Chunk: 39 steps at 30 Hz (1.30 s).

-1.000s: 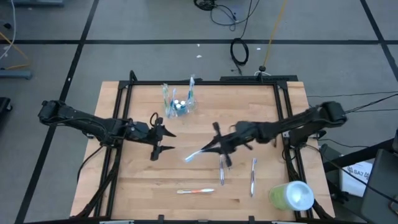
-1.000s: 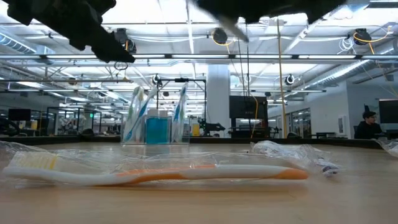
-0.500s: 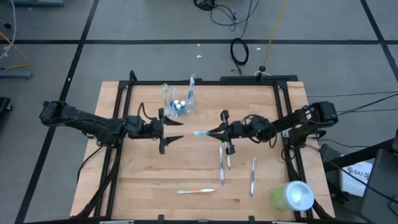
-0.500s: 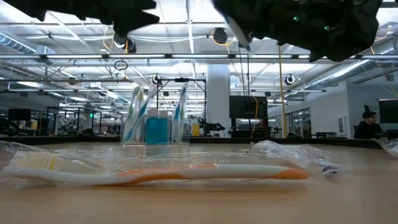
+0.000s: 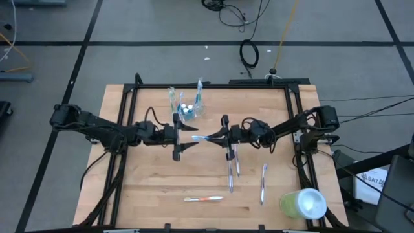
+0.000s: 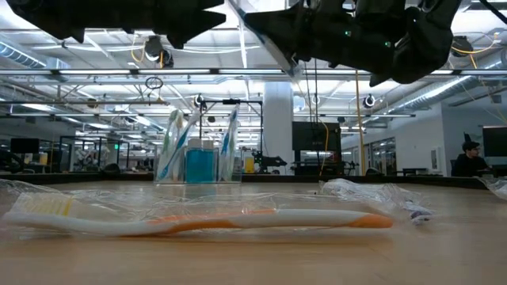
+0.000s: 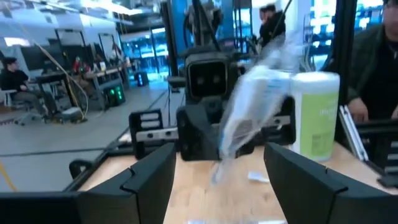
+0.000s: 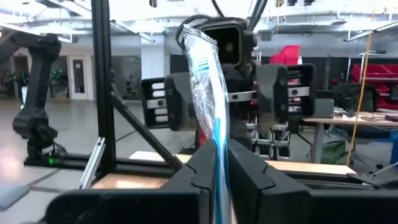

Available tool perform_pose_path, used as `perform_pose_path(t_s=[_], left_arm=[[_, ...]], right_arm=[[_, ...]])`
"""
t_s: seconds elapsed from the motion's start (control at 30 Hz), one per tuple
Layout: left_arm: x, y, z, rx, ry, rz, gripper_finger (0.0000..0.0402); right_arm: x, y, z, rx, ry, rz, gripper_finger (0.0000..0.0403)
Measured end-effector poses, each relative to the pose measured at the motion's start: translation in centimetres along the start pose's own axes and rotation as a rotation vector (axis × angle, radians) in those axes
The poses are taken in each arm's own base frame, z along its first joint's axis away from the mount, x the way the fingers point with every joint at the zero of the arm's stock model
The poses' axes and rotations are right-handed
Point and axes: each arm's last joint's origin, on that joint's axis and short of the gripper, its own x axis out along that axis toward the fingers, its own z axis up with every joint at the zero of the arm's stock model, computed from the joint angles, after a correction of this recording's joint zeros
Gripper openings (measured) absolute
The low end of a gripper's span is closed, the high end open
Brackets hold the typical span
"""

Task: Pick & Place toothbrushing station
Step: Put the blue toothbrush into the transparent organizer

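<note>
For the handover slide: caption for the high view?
Right gripper offers a wrapped blue toothbrush to the open left gripper mid-table.

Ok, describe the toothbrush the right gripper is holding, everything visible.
The toothbrush is thin and blue, sealed in a crinkly clear wrapper. The right gripper is shut on its lower end, holding it above the table's middle. Its free end points into the open left gripper, whose fingers flank it without touching.
</note>
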Motion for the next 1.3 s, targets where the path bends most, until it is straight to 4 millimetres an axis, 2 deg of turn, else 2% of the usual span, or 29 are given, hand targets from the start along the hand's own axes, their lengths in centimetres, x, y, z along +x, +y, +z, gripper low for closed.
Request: perform_pose_path(t_s=[0.3, 0.53, 0.83, 0.93, 1.3], left_arm=[[0.0, 0.0, 0.8, -0.008, -0.089, -0.044, 0.0253], [0.0, 0.0, 1.0, -0.024, -0.104, -0.048, 0.0252], [0.0, 0.0, 1.1, -0.038, -0.115, -0.043, 0.0249], [-0.1, 0.0, 1.3, -0.04, -0.141, -0.039, 0.0227], [-0.1, 0.0, 1.3, 0.001, -0.134, -0.037, 0.0107]], right_arm=[[0.0, -0.1, 0.1, 0.014, -0.004, -0.006, 0.0018], [1.4, 0.0, 1.4, 0.058, -0.06, -0.015, 0.0018], [3.0, 0.7, 2.0, 0.034, -0.015, 0.009, 0.0018], [3.0, 0.7, 2.0, 0.036, -0.016, 0.009, 0.0018], [3.0, 0.7, 2.0, 0.053, -0.022, 0.005, 0.0018]])
